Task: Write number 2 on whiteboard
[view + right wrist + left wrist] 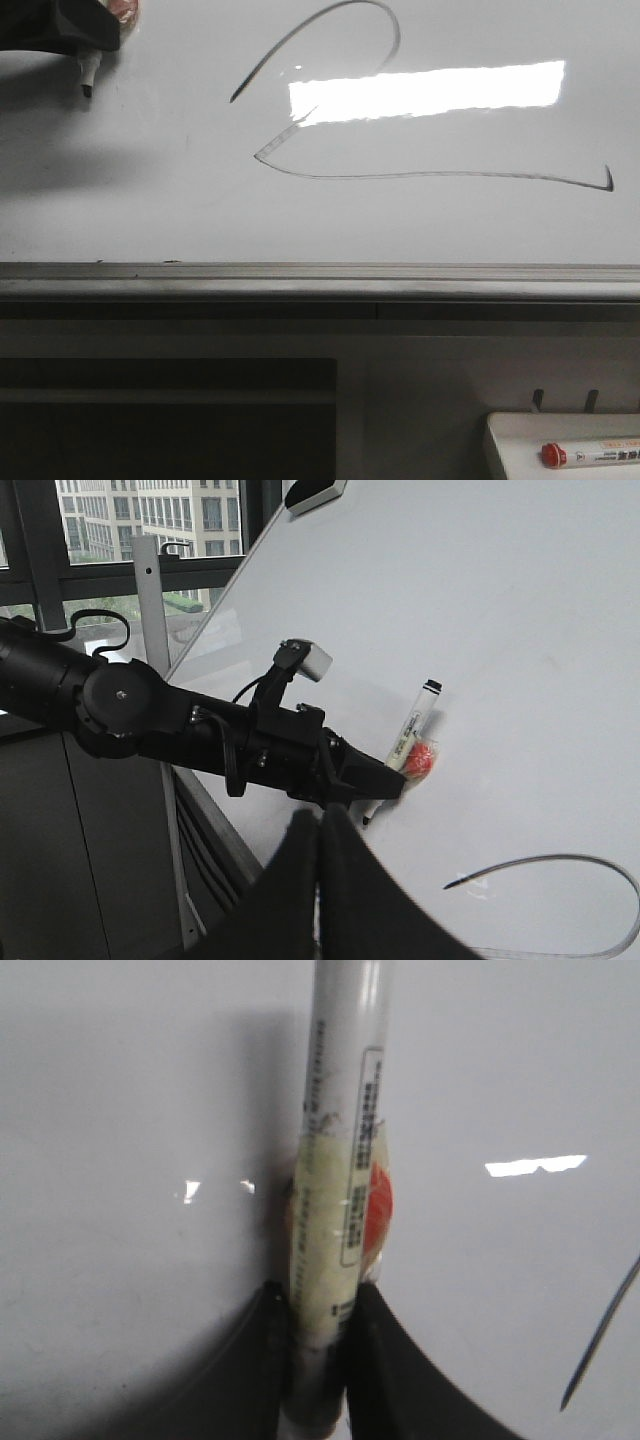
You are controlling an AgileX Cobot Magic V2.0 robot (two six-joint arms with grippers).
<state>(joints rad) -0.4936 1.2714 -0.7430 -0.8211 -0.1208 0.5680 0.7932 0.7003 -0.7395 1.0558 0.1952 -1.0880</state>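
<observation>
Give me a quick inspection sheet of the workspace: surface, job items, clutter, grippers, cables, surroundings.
Surface: whiteboard glossy, with a window glare; grey ledge along its lower edge.
Job's things: number 2 drawn, with curved top, long base and end tick; marker taped, tip off the stroke.
Clutter: small white tray holding a red-capped marker, below the ledge.
Grippers: left gripper shut on the marker; right gripper shut, empty.
Cables: black cable along the left arm.
Surroundings: window with buildings outside.
</observation>
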